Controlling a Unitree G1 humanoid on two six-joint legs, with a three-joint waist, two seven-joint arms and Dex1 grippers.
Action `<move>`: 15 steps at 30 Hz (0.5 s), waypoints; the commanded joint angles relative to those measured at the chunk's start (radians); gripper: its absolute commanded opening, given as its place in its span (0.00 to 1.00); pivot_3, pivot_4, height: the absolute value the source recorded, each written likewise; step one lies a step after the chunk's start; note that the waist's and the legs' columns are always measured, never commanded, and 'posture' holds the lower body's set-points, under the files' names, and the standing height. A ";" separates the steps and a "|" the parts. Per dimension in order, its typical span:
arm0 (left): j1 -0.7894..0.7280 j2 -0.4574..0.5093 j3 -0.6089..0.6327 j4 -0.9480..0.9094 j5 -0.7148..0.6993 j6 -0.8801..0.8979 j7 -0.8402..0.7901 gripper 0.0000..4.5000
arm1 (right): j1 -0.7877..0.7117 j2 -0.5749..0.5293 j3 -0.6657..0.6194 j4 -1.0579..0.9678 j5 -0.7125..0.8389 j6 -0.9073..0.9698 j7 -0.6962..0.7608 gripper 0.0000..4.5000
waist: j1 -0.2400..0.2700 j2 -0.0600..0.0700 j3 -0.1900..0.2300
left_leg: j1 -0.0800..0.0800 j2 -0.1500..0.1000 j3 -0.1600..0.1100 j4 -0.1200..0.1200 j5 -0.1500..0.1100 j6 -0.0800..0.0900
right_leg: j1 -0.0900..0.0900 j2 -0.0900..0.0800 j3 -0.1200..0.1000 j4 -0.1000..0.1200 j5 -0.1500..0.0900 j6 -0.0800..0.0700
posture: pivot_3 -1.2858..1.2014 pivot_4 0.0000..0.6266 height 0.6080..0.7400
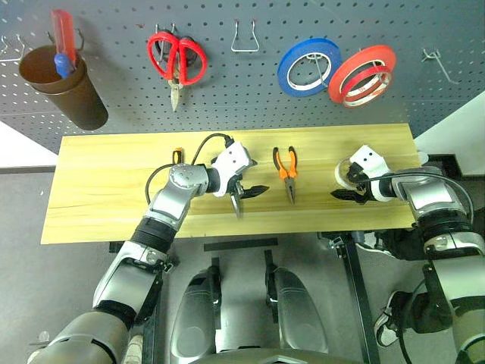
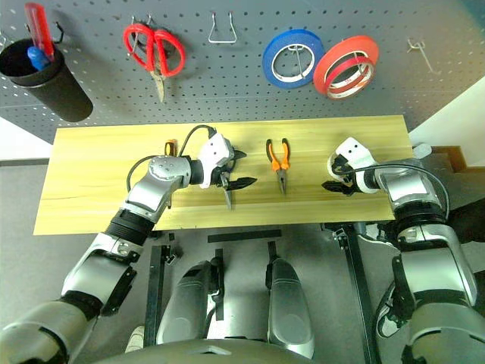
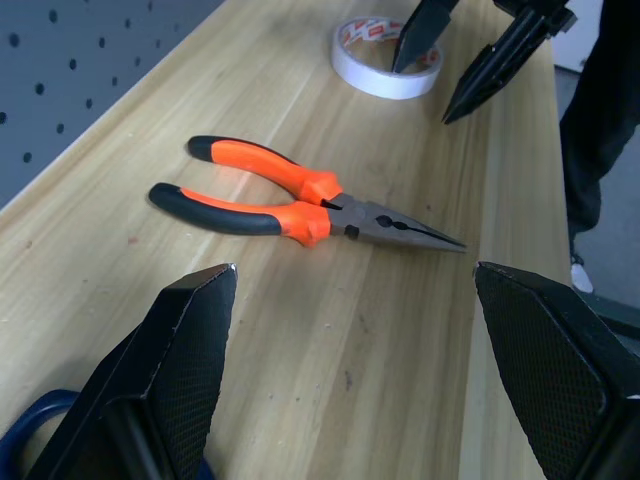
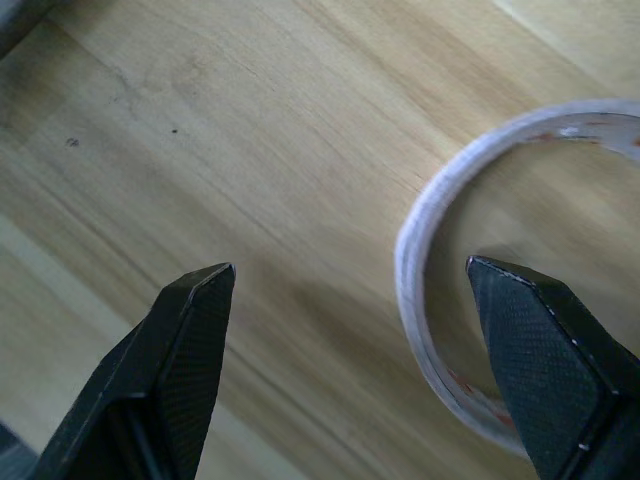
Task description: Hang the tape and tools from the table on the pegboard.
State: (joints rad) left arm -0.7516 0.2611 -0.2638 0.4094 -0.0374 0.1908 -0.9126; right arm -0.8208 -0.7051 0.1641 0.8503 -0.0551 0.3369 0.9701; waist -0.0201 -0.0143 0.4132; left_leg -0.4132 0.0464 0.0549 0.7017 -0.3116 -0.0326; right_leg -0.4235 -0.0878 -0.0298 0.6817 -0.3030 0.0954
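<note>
The cream roll of tape (image 1: 342, 174) lies flat on the right part of the wooden table (image 1: 106, 182). My right gripper (image 1: 347, 194) is open over it, one finger inside the ring (image 4: 410, 270) and one outside. The orange-and-black pliers (image 1: 286, 171) lie mid-table, tips toward the front edge. My left gripper (image 1: 252, 199) is open just left of them, aimed at them (image 3: 300, 195). A dark scissors handle (image 3: 20, 440) peeks out beneath its left finger. The screwdriver's orange-and-black handle (image 1: 177, 155) shows behind my left forearm. The grey pegboard (image 1: 227, 91) rises behind the table.
On the pegboard hang red-handled scissors (image 1: 176, 59), a blue roll (image 1: 308, 67), a red-orange roll (image 1: 362, 73) and a brown cup (image 1: 64, 83) holding a red-and-blue tool. A bare wire hook (image 1: 245, 38) sits between scissors and blue roll; another hook (image 1: 439, 62) is far right.
</note>
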 commanded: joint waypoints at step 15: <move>-0.002 0.000 -0.029 -0.134 0.023 0.091 0.011 0.89 | -0.094 0.043 0.092 0.173 -0.155 -0.043 -0.002 0.37 | 0.007 0.000 0.005 | 0.000 0.000 0.000 0.000 0.000 0.000 | 0.000 -0.001 -0.001 0.000 0.000 0.000 | 0.53 0.74 0.94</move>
State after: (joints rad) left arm -0.7516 0.2629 -0.2849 0.3125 -0.0116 0.2829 -0.9005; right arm -0.9397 -0.6805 0.2330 0.9861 -0.1916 0.2904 0.9654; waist -0.0133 -0.0139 0.4186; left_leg -0.4130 0.0468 0.0554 0.7016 -0.3113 -0.0330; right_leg -0.4240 -0.0883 -0.0307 0.6816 -0.3030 0.0954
